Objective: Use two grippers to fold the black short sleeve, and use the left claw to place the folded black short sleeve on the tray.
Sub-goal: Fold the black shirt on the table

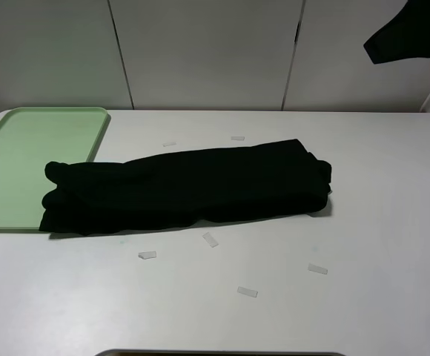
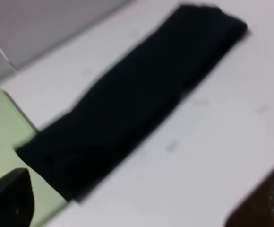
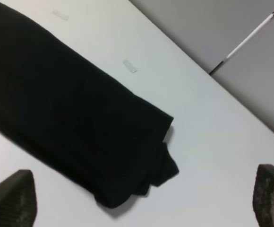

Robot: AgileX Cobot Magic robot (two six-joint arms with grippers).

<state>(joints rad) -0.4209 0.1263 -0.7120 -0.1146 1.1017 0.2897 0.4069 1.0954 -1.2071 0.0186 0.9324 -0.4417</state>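
White table [image 1: 378, 245] bears folded black short sleeve [image 1: 193, 185] — left gripper [image 2: 144, 201] and right gripper [image 3: 141, 201] wide, holding nothing

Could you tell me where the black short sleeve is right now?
In the exterior high view, the black short sleeve lies folded on the table, its left end overlapping the near right corner of the tray.

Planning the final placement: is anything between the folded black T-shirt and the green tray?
Nothing visible. The folded black cotton T-shirt overlaps the right edge of the flat pale green plastic tray; the small pale paper scraps lie elsewhere.
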